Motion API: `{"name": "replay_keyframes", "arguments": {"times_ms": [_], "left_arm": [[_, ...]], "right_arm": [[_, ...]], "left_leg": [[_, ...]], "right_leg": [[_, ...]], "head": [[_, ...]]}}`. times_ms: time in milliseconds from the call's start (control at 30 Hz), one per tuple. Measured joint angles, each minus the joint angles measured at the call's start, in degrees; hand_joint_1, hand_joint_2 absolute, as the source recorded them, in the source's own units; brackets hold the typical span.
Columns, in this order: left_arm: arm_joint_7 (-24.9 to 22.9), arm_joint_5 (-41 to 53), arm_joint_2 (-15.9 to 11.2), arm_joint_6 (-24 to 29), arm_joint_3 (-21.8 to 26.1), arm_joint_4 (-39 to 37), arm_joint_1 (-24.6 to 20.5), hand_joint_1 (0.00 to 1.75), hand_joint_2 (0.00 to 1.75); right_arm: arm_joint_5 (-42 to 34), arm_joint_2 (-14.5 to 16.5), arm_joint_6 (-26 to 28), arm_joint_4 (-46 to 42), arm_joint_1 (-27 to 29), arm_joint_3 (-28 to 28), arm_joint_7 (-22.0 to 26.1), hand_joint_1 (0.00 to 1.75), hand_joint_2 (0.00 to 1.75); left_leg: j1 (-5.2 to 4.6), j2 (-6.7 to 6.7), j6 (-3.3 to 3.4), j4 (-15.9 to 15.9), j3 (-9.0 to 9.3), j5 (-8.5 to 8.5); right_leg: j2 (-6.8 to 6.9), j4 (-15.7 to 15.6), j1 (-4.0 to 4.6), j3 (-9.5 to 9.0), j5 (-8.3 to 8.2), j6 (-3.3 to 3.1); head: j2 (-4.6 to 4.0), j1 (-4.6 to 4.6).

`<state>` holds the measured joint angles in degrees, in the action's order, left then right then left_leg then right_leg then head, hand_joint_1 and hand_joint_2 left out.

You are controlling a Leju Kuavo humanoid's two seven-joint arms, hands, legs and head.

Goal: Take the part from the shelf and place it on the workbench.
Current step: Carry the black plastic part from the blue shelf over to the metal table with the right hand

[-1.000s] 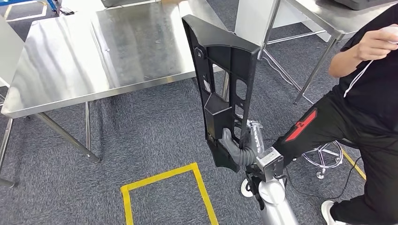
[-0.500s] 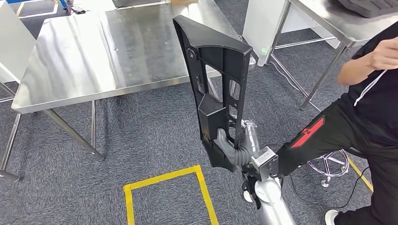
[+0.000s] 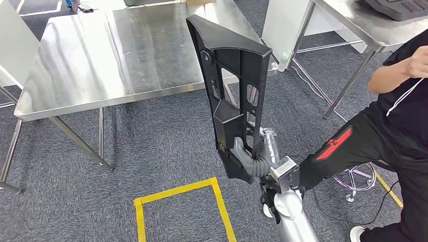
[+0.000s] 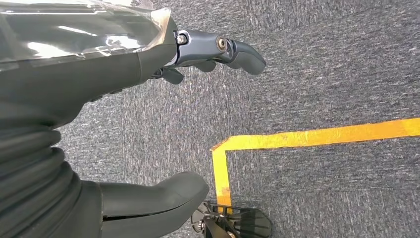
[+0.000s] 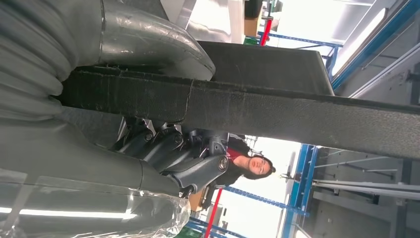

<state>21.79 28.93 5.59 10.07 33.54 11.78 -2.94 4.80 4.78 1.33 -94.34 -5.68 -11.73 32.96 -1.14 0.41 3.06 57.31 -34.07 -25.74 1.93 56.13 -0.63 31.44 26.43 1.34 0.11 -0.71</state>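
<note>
Right robot hand [image 3: 251, 155] gripping upright part [image 3: 233, 85], workbench [image 3: 101, 55] edge just beyond

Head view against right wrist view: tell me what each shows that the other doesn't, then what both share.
Head view alone: the yellow floor tape and a seated person's leg. Right wrist view alone: blue racking behind. Both: the steel workbench and the right hand gripping the black plastic part, held upright near its lower end.
</note>
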Motion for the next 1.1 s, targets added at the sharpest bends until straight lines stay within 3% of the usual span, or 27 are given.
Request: {"name": "replay_keyframes", "arguments": {"times_ms": [33,100,200,233,267,300,367,400,467,533,600,633,700,733,767,800,867,933,1000,1100], "left_arm": [[0.0,0.1,0.0,0.0,0.0,0.0,0.0,0.0,1.75],[0.0,0.4,0.1,0.0,0.0,0.0,0.0,0.0,1.75],[-0.1,0.5,0.2,0.0,0.0,0.0,-0.2,0.0,1.75],[-0.1,0.5,0.2,0.0,0.0,0.0,-0.2,0.0,1.75],[-0.2,0.5,0.2,-0.1,0.0,0.0,-0.1,0.0,1.75],[-0.3,0.6,0.3,-0.1,0.0,0.0,-0.1,0.0,1.75],[-0.4,0.7,0.2,-0.3,0.0,0.0,-0.1,0.0,1.75],[-0.4,0.8,0.1,-0.4,0.0,0.0,-0.1,0.0,1.75],[-0.4,1.0,0.0,-0.4,0.0,0.0,-0.1,0.0,1.75],[-0.5,1.1,0.0,-0.5,0.0,0.0,-0.1,0.0,1.75],[-0.5,1.1,0.0,-0.6,0.0,0.0,-0.1,0.0,1.75],[-0.6,1.1,0.0,-0.6,0.0,0.0,-0.2,0.0,1.75],[-0.7,1.1,0.0,-0.5,0.0,0.0,-0.1,0.0,1.75],[-0.8,1.1,0.0,-0.5,0.0,0.0,-0.1,0.0,1.75],[-0.9,1.1,0.0,-0.4,0.0,0.0,0.0,0.0,1.75],[-1.0,1.1,0.0,-0.3,0.0,0.0,0.0,0.0,1.75],[-1.1,1.1,0.0,-0.2,0.0,0.0,0.0,0.0,1.75],[-1.2,1.1,-0.1,-0.1,0.0,0.0,-0.1,0.0,1.75],[-1.2,1.1,-0.1,0.0,0.0,0.0,-0.2,0.0,1.75],[-1.4,1.1,0.1,0.1,0.0,0.0,-0.1,0.0,1.75]], "right_arm": [[0.0,0.1,0.0,0.0,0.0,0.0,0.0,1.75,1.75],[0.0,0.2,0.1,-0.1,-0.1,0.1,0.0,1.75,1.75],[0.1,0.2,0.3,-0.1,0.1,0.2,0.0,1.75,1.75],[0.1,0.1,0.3,-0.1,0.3,0.2,0.0,1.75,1.75],[0.1,0.1,0.3,-0.1,0.4,0.3,0.0,1.75,1.75],[0.1,0.1,0.3,-0.1,0.4,0.3,0.0,1.75,1.75],[0.3,0.1,0.3,-0.1,0.4,0.3,0.0,1.75,1.75],[0.3,0.1,0.3,-0.1,0.4,0.3,0.0,1.75,1.75],[0.4,0.1,0.3,-0.1,0.4,0.3,0.0,1.75,1.75],[0.4,0.2,0.4,-0.1,0.4,0.3,0.0,1.75,1.75],[0.4,0.2,0.4,-0.1,0.4,0.3,0.0,1.75,1.75],[0.5,0.2,0.4,-0.1,0.4,0.3,0.0,1.75,1.75],[0.5,0.2,0.4,-0.1,0.4,0.3,-0.1,1.75,1.75],[0.6,0.2,0.4,-0.1,0.4,0.3,-0.1,1.75,1.75],[0.7,0.3,0.4,-0.1,0.4,0.3,-0.1,1.75,1.75],[0.7,0.3,0.4,-0.1,0.4,0.3,-0.1,1.75,1.75],[0.8,0.4,0.4,-0.1,0.3,0.3,-0.2,1.75,1.75],[0.9,0.6,0.4,-0.1,0.0,0.2,-0.3,1.75,1.75],[0.9,0.7,0.4,-0.1,-0.2,0.2,-0.4,1.75,1.75],[1.0,0.8,0.3,-0.2,-0.3,0.2,-0.5,1.75,1.75]], "left_leg": [[0.21,-0.04,0.41,-0.6,0.49,0.19],[0.77,-0.16,1.03,-2.1,1.85,0.92],[1.18,-0.48,1.2,-2.8,2.57,1.23],[1.26,-0.67,1.06,-2.7,2.61,1.13],[1.4,-0.86,0.8,-2.7,2.71,0.98],[1.62,-1.04,0.42,-2.6,2.88,0.76],[2.03,-1.4,-0.77,-1.8,3.08,-0.07],[2.1,-1.53,-1.43,-1.2,3.02,-0.65],[2.05,-1.63,-2.37,-0.5,2.84,-1.5],[2.37,-1.55,-2.8,-0.4,2.94,-1.79],[2.71,-1.15,-3.21,1.8,2.03,-3.06],[2.78,-0.93,-3.4,4.6,0.59,-4.45],[2.77,-0.65,-3.62,12.8,-4.14,-7.68],[2.76,-0.61,-3.58,15.9,-6.28,-8.35],[2.73,-0.59,-3.38,17.2,-7.57,-7.88],[2.64,-0.59,-3.03,16.0,-7.64,-6.22],[2.17,-0.55,-1.74,8.6,-4.9,-1.19],[1.52,-0.24,-0.66,2.5,-2.18,1.45],[1.05,-0.02,-0.35,1.3,-1.61,1.26],[1.14,-0.23,-0.08,-0.3,-0.2,1.43]], "right_leg": [[-0.04,-0.1,-0.07,-0.13,-0.01,0.35],[-0.64,2.4,0.16,0.87,1.21,0.23],[-1.61,13.6,-0.2,6.63,5.44,-0.14],[-1.69,16.2,-0.43,8.23,6.09,0.14],[-1.7,16.7,-0.74,8.79,5.78,0.69],[-1.7,14.7,-1.1,8.05,4.5,1.46],[-1.65,6.6,-1.82,4.34,0.97,3.02],[-1.71,3.5,-1.98,2.74,-0.16,3.14],[-1.81,1.5,-1.83,1.62,-0.57,2.21],[-1.93,1.7,-1.66,1.53,-0.38,0.96],[-1.95,1.8,-1.64,1.3,-0.18,0.09],[-1.93,1.7,-1.59,1.15,-0.05,-0.25],[-1.88,1.7,-1.27,0.95,0.29,-0.77],[-1.87,1.7,-1.07,0.82,0.45,-0.98],[-1.88,1.8,-0.88,0.62,0.65,-1.15],[-1.9,1.8,-0.69,0.3,0.87,-1.25],[-1.93,1.7,-0.4,-0.57,1.47,-1.27],[-1.93,1.6,-0.06,-1.22,2.09,-0.91],[-1.87,1.3,0.01,-1.5,2.49,-0.34],[-1.73,2.4,0.1,-1.22,3.3,0.25]], "head": [[0.0,0.01],[0.0,-0.02],[0.0,-0.09],[0.0,-0.1],[0.0,-0.1],[0.0,-0.09],[0.0,-0.15],[0.0,-0.18],[0.0,-0.2],[0.0,-0.14],[0.0,-0.13],[0.0,-0.1],[0.0,-0.07],[0.0,-0.06],[0.0,-0.07],[0.0,-0.06],[0.0,-0.08],[0.0,-0.1],[0.0,-0.11],[0.0,-0.2]]}}
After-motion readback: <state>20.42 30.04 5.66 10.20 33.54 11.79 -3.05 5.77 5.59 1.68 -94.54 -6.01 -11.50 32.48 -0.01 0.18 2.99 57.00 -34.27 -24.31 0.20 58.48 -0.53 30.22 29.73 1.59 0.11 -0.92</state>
